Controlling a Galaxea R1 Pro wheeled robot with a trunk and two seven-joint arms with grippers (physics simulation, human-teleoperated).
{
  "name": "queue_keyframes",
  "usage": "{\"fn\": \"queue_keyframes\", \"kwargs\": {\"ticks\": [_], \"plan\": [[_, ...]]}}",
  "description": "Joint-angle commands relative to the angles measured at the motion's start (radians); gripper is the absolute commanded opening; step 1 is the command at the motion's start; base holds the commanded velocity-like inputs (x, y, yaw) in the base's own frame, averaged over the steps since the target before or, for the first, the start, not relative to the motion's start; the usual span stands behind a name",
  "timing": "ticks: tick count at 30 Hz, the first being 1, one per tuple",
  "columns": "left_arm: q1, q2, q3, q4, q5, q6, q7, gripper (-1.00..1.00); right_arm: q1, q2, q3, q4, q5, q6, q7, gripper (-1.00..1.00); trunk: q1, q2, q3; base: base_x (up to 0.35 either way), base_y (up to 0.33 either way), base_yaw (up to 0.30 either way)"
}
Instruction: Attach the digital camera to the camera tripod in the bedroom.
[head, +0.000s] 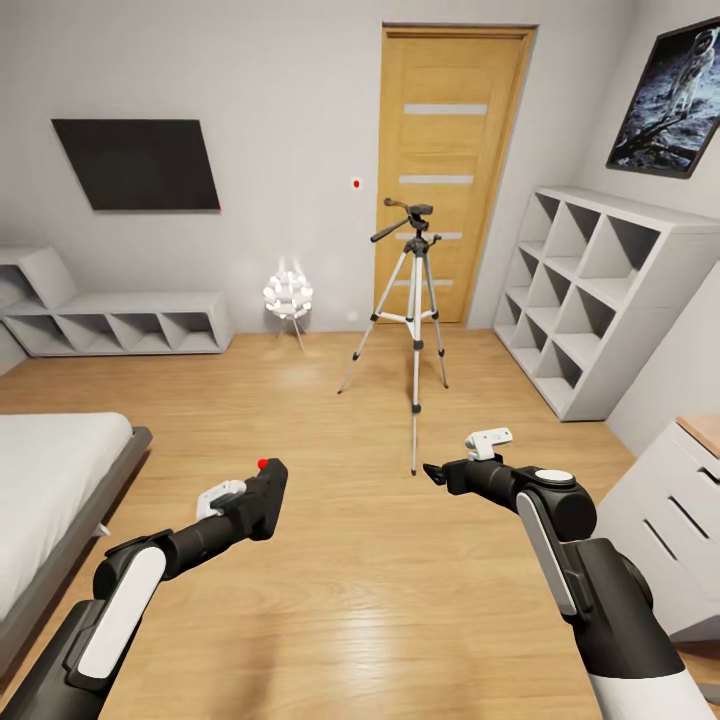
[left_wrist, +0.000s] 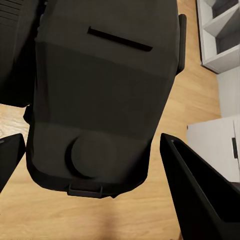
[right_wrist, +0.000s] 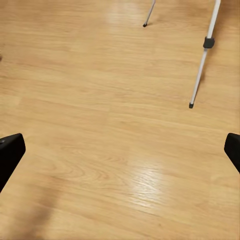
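Observation:
The camera tripod (head: 415, 330) stands on the wood floor before the door, silver legs spread, black head and pan handle on top. My left gripper (head: 252, 508) is shut on the digital camera (head: 268, 488), a black box with a red button on top, held low and left of the tripod. In the left wrist view the camera's dark body (left_wrist: 100, 100) sits between the fingers (left_wrist: 200, 195). My right gripper (head: 435, 472) is open and holds nothing, just short of the nearest tripod foot. The right wrist view has the tripod's legs (right_wrist: 202, 60) beyond its spread fingertips (right_wrist: 10, 152).
A wooden door (head: 450, 170) is behind the tripod. White cube shelves (head: 590, 300) line the right wall, with a white dresser (head: 680, 520) nearer. The bed (head: 50, 490) is at the left, a low shelf (head: 120, 320) and a white lamp (head: 288, 295) at the far wall.

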Motion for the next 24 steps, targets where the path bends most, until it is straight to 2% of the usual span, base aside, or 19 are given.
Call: {"fn": "queue_keyframes", "kwargs": {"ticks": [1,7,24], "plan": [[-0.001,0.001,-0.001,-0.002,0.005,0.003,0.002,-1.00,-0.001,-0.001,0.001,-0.001,-0.009,0.005,-0.005,1.00,-0.003,0.005,0.001,0.000,0.000,0.000],[-0.001,-0.001,-0.002,-0.006,0.006,0.003,0.005,-1.00,-0.001,-0.001,0.000,-0.001,-0.009,0.001,-0.005,1.00,-0.026,0.047,0.020,0.000,0.000,0.000],[-0.001,0.000,-0.001,-0.007,0.005,0.004,0.005,-1.00,-0.001,0.001,0.004,-0.001,-0.009,0.001,-0.005,1.00,-0.026,0.047,0.020,0.000,0.000,0.000]]}}
